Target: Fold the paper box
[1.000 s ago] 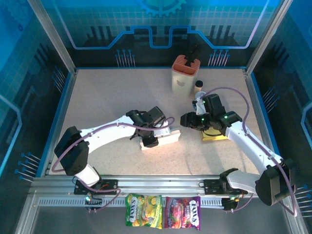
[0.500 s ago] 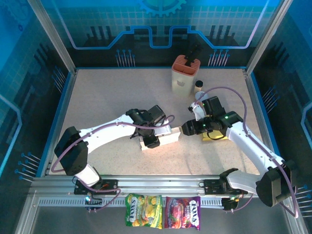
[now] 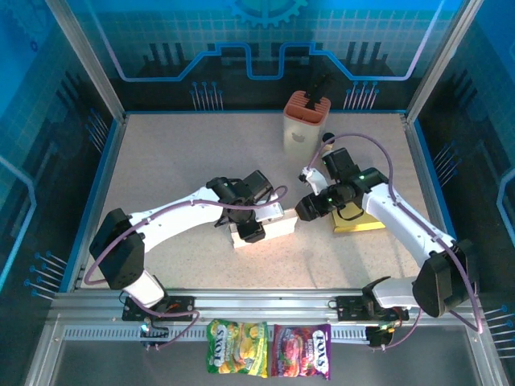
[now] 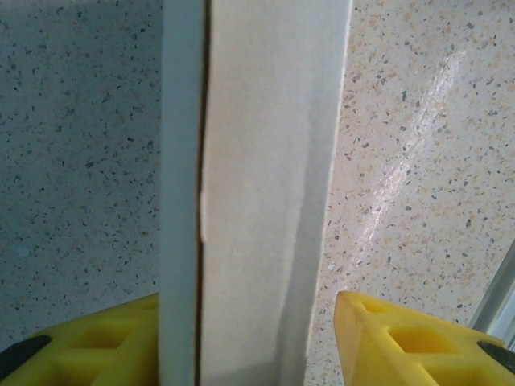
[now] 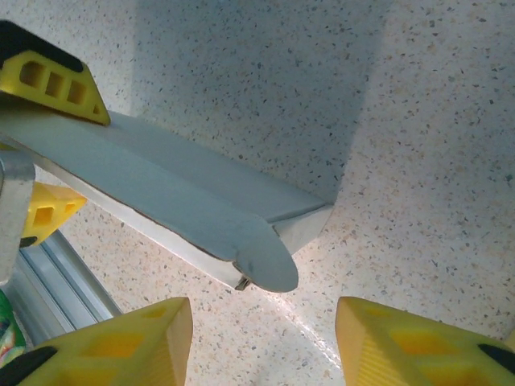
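The white paper box (image 3: 273, 227) lies flat mid-table, long and thin. My left gripper (image 3: 251, 231) straddles its left part. In the left wrist view the box (image 4: 265, 201) runs between the yellow fingers. The left pad sits against it and the right pad (image 4: 378, 330) stands a little clear, so my left gripper (image 4: 248, 322) is open. My right gripper (image 3: 304, 207) hovers at the box's right end, open and empty. In the right wrist view the box (image 5: 177, 189) ends in a rounded flap (image 5: 269, 261) just ahead of my right gripper (image 5: 264, 314).
An orange-topped holder (image 3: 306, 121) with a dark tool stands at the back, a small bottle (image 3: 328, 143) beside it. A yellow flat item (image 3: 358, 223) lies under the right arm. Two candy bags (image 3: 237, 347) (image 3: 299, 351) lie in front of the rail.
The right arm's wrist has swung back and left, with its gripper turning low toward the box's right end. The left gripper has stayed over the box, its jaws a little wider.
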